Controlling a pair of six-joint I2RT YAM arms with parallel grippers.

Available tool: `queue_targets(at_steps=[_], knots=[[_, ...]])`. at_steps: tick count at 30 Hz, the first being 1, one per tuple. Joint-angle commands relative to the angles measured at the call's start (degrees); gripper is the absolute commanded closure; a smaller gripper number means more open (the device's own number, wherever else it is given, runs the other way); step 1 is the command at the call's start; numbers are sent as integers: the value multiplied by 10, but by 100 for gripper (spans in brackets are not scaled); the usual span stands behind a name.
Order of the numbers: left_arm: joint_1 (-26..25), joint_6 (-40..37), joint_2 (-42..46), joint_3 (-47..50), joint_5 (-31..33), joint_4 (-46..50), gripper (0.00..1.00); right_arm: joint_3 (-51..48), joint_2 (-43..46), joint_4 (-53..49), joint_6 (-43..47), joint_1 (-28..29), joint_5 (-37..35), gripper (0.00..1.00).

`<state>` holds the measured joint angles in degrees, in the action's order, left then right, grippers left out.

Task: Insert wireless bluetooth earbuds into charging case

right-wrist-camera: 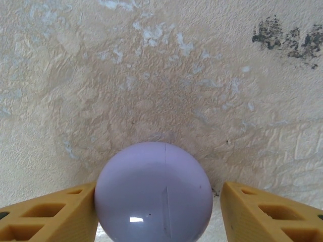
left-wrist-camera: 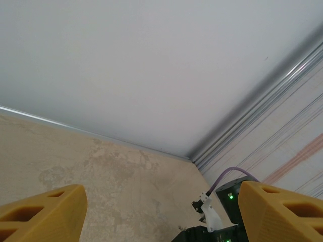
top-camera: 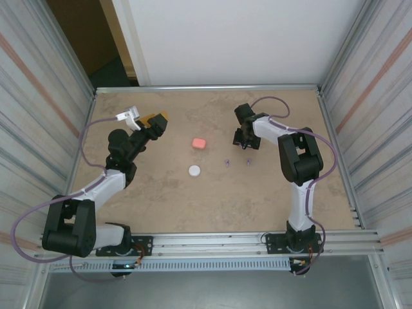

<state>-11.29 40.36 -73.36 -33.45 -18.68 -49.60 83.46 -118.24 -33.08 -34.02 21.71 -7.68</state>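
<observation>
Slippage is the main risk here. The right tool (top-camera: 246, 140), toward the far right of the bench (top-camera: 161, 206), is set around a round lilac charging case (right-wrist-camera: 154, 194) but not yet clenched: one finger (right-wrist-camera: 55, 214) appears to touch the shell, while the other stands apart. If closed off-centre, the smooth case could be squirted away or knocked into the two purple earbuds (top-camera: 227, 161) lying just toward the near edge. The left tool (top-camera: 156, 120) is held released and empty near the far left corner.

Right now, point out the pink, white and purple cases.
pink case (top-camera: 199, 143), top external view, centre of its top.
white case (top-camera: 194, 170), top external view, centre of its top.
purple case (right-wrist-camera: 153, 194), right wrist view, its rounded front.
</observation>
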Motion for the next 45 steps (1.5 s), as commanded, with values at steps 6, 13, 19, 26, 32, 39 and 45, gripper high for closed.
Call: queue_targets(at_steps=[6, 13, 19, 26, 32, 39, 45], knots=[[4, 4, -6, 0, -12, -20, 21, -14, 6, -1, 12, -5, -3, 40], [4, 3, -8, -1, -12, -20, 21, -16, 4, 13, 35, -8, 4, 43], [4, 7, -7, -1, -17, -25, 21, -30, 18, 33, 56, -7, 2, 50], [6, -5, 9, -9, -35, -5, 21, -62, 78, 67, 119, -4, -8, 52], [8, -31, 17, -41, -97, 33, 21, -104, 160, 109, 212, 11, -6, 52], [7, -64, 19, -102, -208, 112, 22, -172, 280, 179, 344, 65, -12, 51], [8, -67, 11, -147, -318, 153, 22, -220, 363, 229, 453, 107, 22, 51]])
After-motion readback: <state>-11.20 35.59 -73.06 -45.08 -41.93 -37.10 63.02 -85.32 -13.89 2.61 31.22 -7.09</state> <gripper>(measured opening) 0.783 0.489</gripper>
